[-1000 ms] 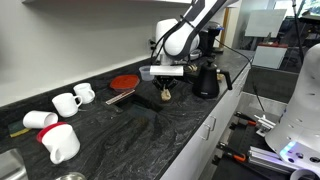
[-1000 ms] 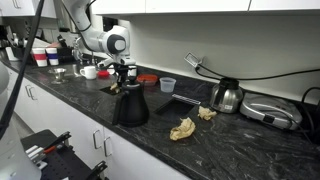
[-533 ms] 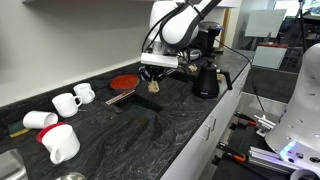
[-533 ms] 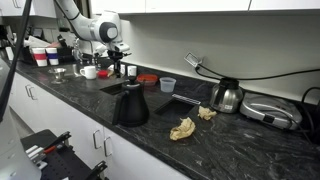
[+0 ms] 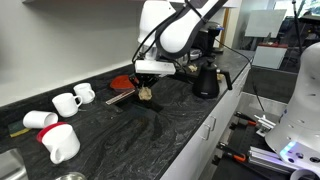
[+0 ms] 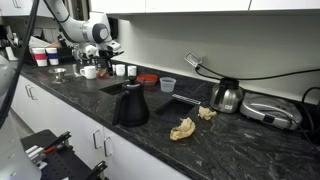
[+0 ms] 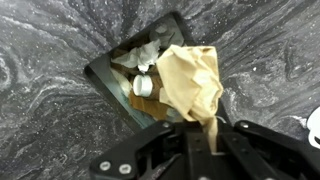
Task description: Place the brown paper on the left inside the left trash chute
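My gripper (image 7: 208,135) is shut on a crumpled brown paper (image 7: 190,80) that hangs below it. In the wrist view the paper sits right over a square trash chute (image 7: 105,75) cut into the dark counter, with rubbish inside. In an exterior view the gripper (image 5: 147,88) holds the paper (image 5: 146,94) just above this chute (image 5: 135,103). In an exterior view the gripper (image 6: 103,62) is over the same chute (image 6: 112,86); a second chute (image 6: 178,101) lies further along, and another brown paper (image 6: 183,128) lies on the counter.
A black kettle (image 6: 130,104) stands by the counter's front edge. A red plate (image 5: 124,82) lies behind the chute. White mugs (image 5: 70,99) stand along the counter. A silver kettle (image 6: 226,96) and a plastic cup (image 6: 167,85) are near the second chute.
The gripper has carried the brown paper sideways along the counter, away from the black kettle, to above the chute near the red plate.
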Robot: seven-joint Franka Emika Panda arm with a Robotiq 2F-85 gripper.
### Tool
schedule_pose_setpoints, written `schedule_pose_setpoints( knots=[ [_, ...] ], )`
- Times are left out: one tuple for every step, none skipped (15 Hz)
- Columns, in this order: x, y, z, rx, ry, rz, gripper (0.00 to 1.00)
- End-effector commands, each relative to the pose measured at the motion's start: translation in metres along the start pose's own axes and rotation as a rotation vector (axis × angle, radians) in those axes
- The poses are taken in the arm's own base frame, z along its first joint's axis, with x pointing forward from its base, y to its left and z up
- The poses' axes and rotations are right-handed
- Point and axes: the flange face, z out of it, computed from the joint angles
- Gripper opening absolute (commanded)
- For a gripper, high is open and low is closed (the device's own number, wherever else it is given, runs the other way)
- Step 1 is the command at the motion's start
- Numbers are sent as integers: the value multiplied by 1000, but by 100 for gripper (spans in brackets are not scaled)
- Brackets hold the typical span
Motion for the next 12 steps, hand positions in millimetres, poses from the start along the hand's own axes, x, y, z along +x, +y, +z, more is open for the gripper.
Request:
schedule_pose_setpoints(
  knots=[
    [9,-7,21,17,71,-105,0],
    [12,-8,31,13,87,-128,0],
    [14,-10,40,13,96,-146,0],
    [17,-12,47,18,104,-163,0],
    [19,-14,55,18,112,-176,0],
    [21,-15,63,15,115,-184,0],
    [23,-15,72,13,115,-188,0],
    [24,-15,80,4,113,-184,0],
    [25,-15,87,-2,107,-178,0],
    [26,-14,92,-11,107,-178,19],
    [27,-13,96,-19,98,-171,28],
    [27,-12,98,-27,84,-162,34]
  ],
)
